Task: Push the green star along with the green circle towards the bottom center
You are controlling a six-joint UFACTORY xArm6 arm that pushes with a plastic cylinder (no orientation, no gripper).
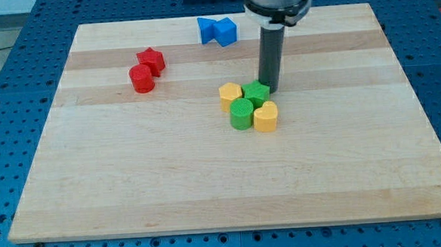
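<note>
Green star (257,92) near the worktop's (133,196) middle, a little toward the view's right and top, with the green circle (241,115) touching it at about 7 o'clock. My tip (270,88) right at the star's 1 o'clock edge, touching or just short of it — hard to tell which. No hand on this rig, only the bare rod, so nothing opened, closed or held.

Main risk: a push from 1 o'clock toward 7 o'clock sending the star into the circle off-centre, so the pair splitting, the circle rolling out to the view's left while the star slides past. Likely cause: the rod's small contact on a pointed star, prone to turning it rather than driving it straight.

Second risk: dragging neighbours along. Yellow block (230,96) touching the star at 9 o'clock, a second yellow block (265,116) touching it at 5 o'clock and sitting just beside the circle at 3 o'clock. Both tight in the cluster — the second one at the right edge of the lane toward bottom centre, likely to travel with the greens or wedge between them.

Farther out, well apart: red star (151,61) and red cylinder (142,78) at 10 o'clock, two blue blocks (217,30) at 11 o'clock. None in the way.
</note>
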